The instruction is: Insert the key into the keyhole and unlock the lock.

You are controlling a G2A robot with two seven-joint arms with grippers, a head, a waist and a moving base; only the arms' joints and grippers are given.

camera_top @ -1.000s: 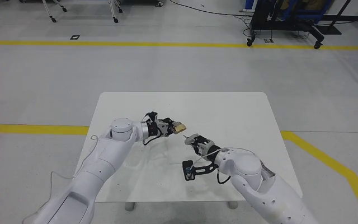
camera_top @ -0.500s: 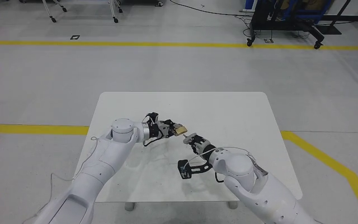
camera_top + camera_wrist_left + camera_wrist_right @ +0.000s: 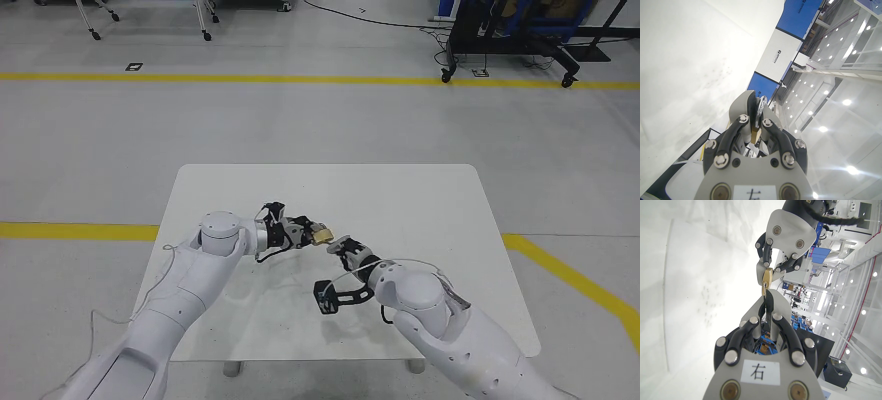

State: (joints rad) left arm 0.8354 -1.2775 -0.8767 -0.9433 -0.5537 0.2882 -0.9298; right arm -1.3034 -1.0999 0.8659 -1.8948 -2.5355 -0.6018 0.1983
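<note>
1. While the left gripper [image 3: 758, 108] holds the small brass padlock [image 3: 766, 278] above the white table [image 3: 430, 200], its fingers are closed narrow on the lock body. The keyhole [image 3: 765, 284] end is turned toward the other arm.
2. The right gripper [image 3: 766, 300] pinches the small brass-coloured key [image 3: 763, 292], with its fingers nearly together. The blade projects past the fingertips and points at the keyhole.
3. Position: the key tip is at the keyhole face, either touching it or just inside it. How deep it sits cannot be told. Both items are in the air between the two arms, near the middle of the table.
4. Step in hand: insertion. Judging from the length of blade visible outside the lock, the key is not fully seated, and the turn is not yet due.
5. Next move, as judged:
   - Push the key straight along the keyhole axis until it seats, with the blade in line with the slot — a small tilt would likely jam it.
   - The left grip must resist the push so that the padlock does not slide back between the fingers.
   - Only then rotate the right wrist to turn the key — gently, since the blade is thin.
</note>
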